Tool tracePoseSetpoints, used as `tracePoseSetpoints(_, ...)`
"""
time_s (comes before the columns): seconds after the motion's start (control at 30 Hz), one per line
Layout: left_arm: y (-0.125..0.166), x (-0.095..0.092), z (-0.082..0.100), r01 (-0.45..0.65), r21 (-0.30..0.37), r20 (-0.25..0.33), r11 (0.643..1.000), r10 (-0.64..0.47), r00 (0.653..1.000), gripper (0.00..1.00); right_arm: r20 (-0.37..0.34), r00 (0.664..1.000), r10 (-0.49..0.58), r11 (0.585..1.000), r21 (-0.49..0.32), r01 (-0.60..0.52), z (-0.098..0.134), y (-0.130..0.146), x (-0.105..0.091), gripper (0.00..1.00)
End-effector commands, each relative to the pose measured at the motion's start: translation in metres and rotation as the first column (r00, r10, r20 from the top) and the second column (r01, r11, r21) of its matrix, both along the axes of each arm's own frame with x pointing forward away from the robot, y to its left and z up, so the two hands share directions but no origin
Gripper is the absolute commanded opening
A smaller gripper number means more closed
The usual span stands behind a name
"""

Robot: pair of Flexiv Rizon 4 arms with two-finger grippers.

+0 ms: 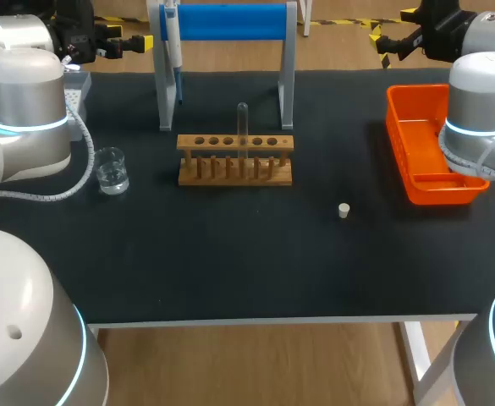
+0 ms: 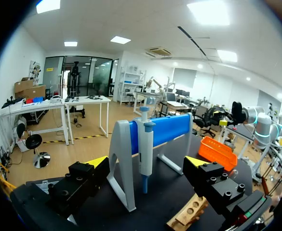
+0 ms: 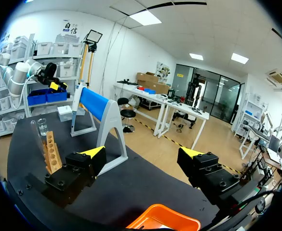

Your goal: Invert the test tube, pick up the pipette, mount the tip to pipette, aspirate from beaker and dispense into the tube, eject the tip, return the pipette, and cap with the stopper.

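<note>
Two pairs of jaws are spread wide and hold nothing. The left jaws are at the far left corner of the table point(image 1: 230, 271), facing the pipette point(image 1: 172, 38) that hangs on the blue-barred stand point(image 1: 230, 21). The right jaws are at the far right, beyond the orange tray point(image 1: 416, 139). The beaker point(image 1: 112, 170) sits near the left side. The test tube point(image 1: 242, 127) stands mid-table in the wooden rack point(image 1: 235, 161), in the fourth hole from the left. The stopper point(image 1: 343, 211) lies alone to the right and nearer the front.

I judge that inverting the tube is the step to do, and it has not been started. Come straight down over the tube and close gently on the bare glass above the rack. Lift it vertically until it clears the hole, and only then turn it. Do the turn on the near side, away from the stand's legs just behind the rack. Lower it slowly so it seats without knocking the wood.

The left arm point(image 1: 23, 110) covers most of a grey box point(image 1: 78, 85), so I cannot tell what it holds. The tube is clear glass; its top looks rounded, but I cannot be sure which end is up. The right arm point(image 1: 484, 110) hides part of the tray.
</note>
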State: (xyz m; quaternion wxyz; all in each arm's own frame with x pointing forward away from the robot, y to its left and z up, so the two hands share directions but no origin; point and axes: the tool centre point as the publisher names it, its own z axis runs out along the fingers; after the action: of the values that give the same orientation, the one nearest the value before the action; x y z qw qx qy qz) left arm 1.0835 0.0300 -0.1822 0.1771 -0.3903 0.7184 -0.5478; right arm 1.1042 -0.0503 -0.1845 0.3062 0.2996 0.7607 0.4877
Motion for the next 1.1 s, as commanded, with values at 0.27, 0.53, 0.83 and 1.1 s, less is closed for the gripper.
tracePoseSetpoints(0.27, 0.0, 0.0, 0.0, 0.0, 0.0, 0.0, 1.0, 0.0, 1.0, 1.0, 0.0, 1.0, 0.0, 1.0, 0.0, 0.0, 0.0, 0.0, 0.0, 1.0)
tracePoseSetpoints(0.53, 0.0, 0.0, 0.0, 0.0, 0.0, 0.0, 1.0, 0.0, 1.0, 1.0, 0.0, 1.0, 0.0, 1.0, 0.0, 0.0, 0.0, 0.0, 0.0, 1.0)
tracePoseSetpoints(0.83, 0.0, 0.0, 0.0, 0.0, 0.0, 0.0, 1.0, 0.0, 1.0, 1.0, 0.013, 0.998, 0.067, 0.997, 0.045, -0.068, 0.005, 0.006, -0.048, 1.0)
tracePoseSetpoints(1.1, 0.0, 0.0, 0.0, 0.0, 0.0, 0.0, 1.0, 0.0, 1.0, 1.0, -0.021, 0.987, 0.156, 0.985, 0.082, -0.154, -0.013, 0.023, -0.12, 1.0)
